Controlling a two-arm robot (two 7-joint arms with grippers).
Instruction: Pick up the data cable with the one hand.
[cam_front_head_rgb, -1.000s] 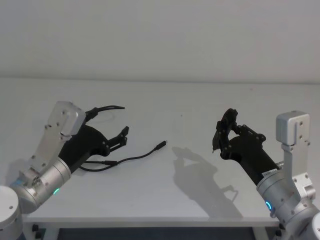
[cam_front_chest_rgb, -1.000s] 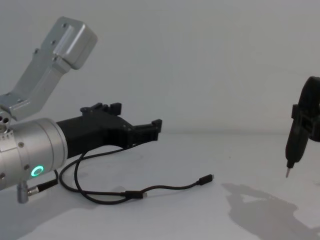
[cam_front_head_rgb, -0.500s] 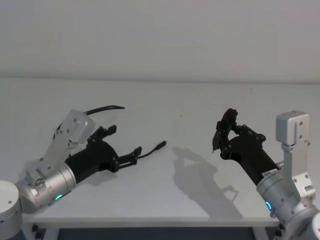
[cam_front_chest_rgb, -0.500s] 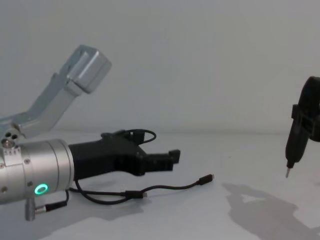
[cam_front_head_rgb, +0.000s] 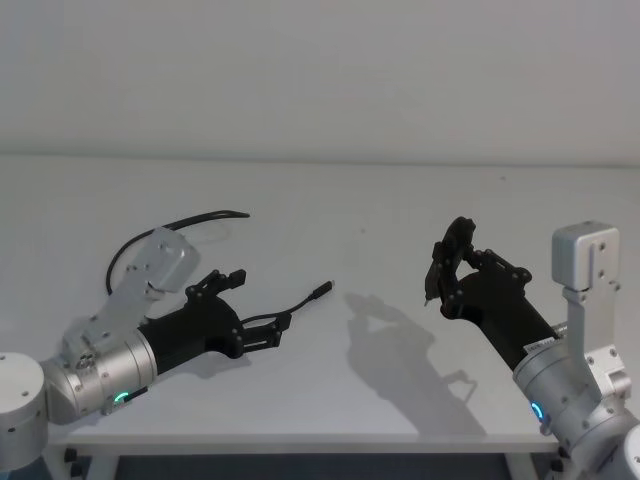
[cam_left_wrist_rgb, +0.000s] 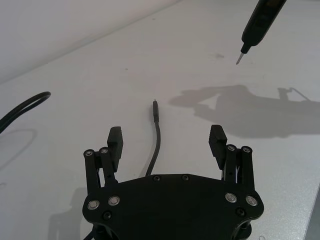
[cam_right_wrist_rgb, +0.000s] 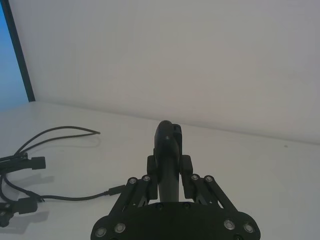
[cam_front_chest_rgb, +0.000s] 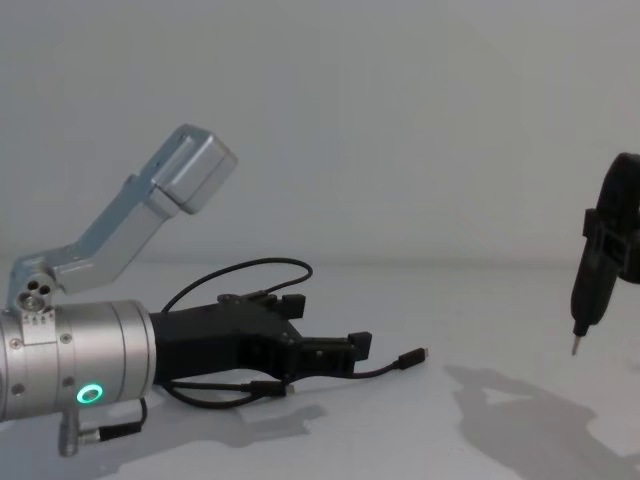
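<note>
We see left gripper (cam_left_wrist_rgb: 166, 142) spread open, low over the table (cam_front_head_rgb: 400, 200), cable (cam_left_wrist_rgb: 156, 131) lying on it between the fingers (cam_left_wrist_rgb: 115, 140), touching neither. Its plug end (cam_left_wrist_rgb: 155, 104) points past the tips; the rest runs back under the gripper. We note right gripper (cam_right_wrist_rgb: 169, 167) clamped on a pen tool (cam_right_wrist_rgb: 167, 135), raised at the right, well apart from the cable.

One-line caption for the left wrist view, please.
Left gripper, open, frames the data cable lying on the white table, its plug ahead; a pen-like tool hangs beyond.
</note>
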